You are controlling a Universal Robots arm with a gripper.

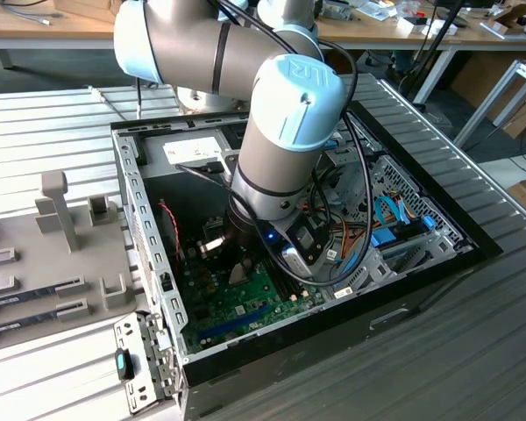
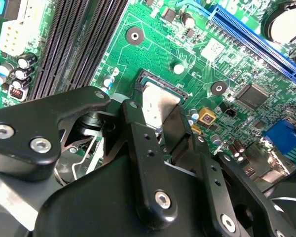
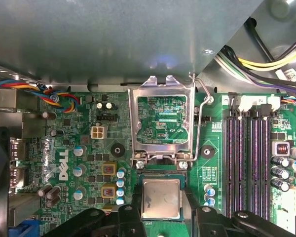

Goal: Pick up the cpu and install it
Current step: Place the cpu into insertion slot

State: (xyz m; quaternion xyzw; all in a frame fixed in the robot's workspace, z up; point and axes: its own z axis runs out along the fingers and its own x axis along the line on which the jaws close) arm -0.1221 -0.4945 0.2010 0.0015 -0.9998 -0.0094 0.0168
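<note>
The hand [image 3: 162,206] is part open around the cpu [image 3: 160,197], its black fingers [image 2: 140,143] at two opposite edges. The chip sits low over the socket on the green board [image 3: 89,163] inside the open computer case [image 1: 133,206] on the bench [image 1: 53,114]. The socket's metal frame [image 3: 135,123] stands flipped open just beside it, with the dark memory slots [image 3: 249,158] near.

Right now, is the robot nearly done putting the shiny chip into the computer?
Nearly. Done: the cpu lies over its socket on the green board. In hand: the hand is right at the cpu. Left: the socket's metal frame stands flipped open beside it, not clamped over the cpu, so it isn't locked in.
</note>
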